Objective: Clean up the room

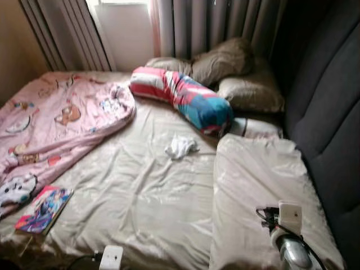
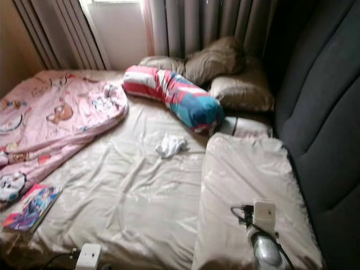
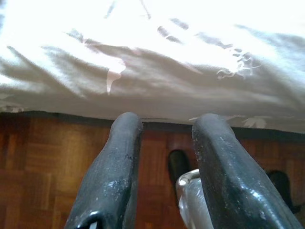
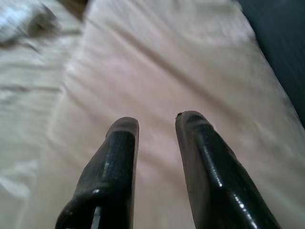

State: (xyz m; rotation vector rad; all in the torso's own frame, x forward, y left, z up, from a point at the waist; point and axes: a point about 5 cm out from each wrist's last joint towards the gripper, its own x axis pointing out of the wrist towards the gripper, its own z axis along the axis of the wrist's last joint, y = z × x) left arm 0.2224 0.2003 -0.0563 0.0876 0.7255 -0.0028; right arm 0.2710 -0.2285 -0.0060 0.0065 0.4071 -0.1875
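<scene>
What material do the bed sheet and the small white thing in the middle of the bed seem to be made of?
The bed sheet looks like a smooth, satin-like cloth: its wrinkles catch a soft shine. The small white thing seems to be crumpled tissue or thin cloth; the pictures leave that open.

R arm (image 1: pixel 292 247) raised at near right, silver wrist up. Right gripper (image 4: pixel 155 121): fingers apart, nothing between, pointing fwd and down. L arm low at near left; left gripper (image 3: pixel 164 124) fingers apart, empty, aimed down.
</scene>
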